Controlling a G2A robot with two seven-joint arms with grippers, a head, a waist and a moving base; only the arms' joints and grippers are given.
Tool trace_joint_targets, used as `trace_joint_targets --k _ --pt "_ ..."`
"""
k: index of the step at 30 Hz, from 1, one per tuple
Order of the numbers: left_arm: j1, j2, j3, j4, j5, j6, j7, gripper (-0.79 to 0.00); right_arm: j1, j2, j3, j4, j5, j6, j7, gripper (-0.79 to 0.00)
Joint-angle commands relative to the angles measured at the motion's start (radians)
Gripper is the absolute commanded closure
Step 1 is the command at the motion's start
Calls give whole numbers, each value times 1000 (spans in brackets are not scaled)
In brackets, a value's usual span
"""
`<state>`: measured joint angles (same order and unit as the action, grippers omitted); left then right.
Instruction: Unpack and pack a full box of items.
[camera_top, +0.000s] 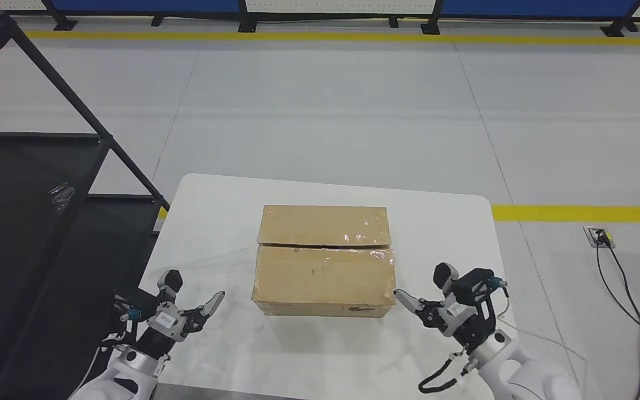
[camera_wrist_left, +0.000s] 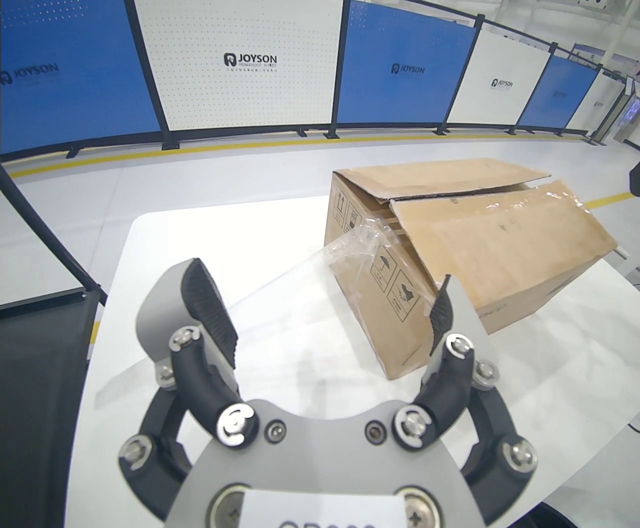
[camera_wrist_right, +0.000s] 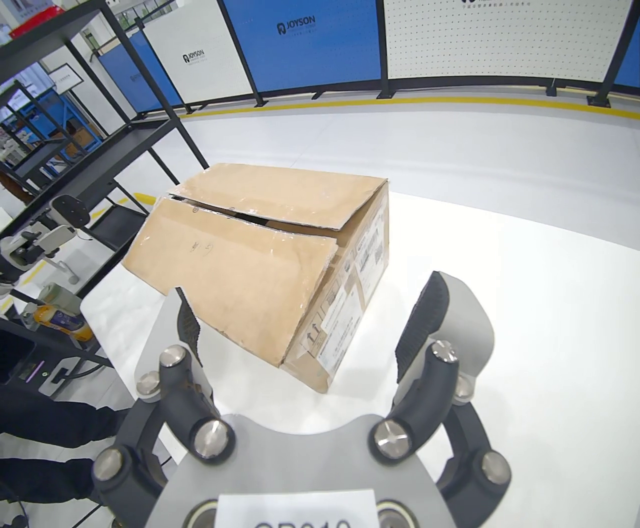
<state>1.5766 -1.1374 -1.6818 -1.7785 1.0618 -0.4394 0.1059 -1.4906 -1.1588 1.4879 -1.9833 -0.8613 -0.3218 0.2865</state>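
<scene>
A brown cardboard box stands in the middle of the white table, its two top flaps folded down with a narrow gap between them. A strip of clear tape hangs loose from one end of the box and trails across the table. My left gripper is open near the table's front left corner, apart from the box. My right gripper is open at the front right, a short way from the box's end, with nothing between its fingers.
A black metal rack stands to the left of the table. Blue and white panels fence the floor behind. Bare table lies in front of the box and to either side of it.
</scene>
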Motion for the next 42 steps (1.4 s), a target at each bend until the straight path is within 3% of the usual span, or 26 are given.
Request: trace_joint_targets --k 1,8,13,22,34,42 --pt "-39 -1 13 10 -91 -17 -38 -785 42 -1 -8 36 126 -32 24 -785" --pt "-134 2 27 73 -215 -106 -116 -785 234 -1 -33 228 423 -122 191 -785" --pt "-173 6 32 119 -294 -190 -149 -785 374 -3 -81 392 590 -123 341 -785" --pt "-197 8 40 139 -356 -205 -178 -785 512 -10 -154 573 785 -202 488 -785" --pt "-201 4 56 125 -383 -178 -129 -785 492 17 -106 544 1137 -352 776 -785" --pt "-190 8 71 93 -368 -238 -165 -785 380 61 -79 361 1108 -340 872 -785"
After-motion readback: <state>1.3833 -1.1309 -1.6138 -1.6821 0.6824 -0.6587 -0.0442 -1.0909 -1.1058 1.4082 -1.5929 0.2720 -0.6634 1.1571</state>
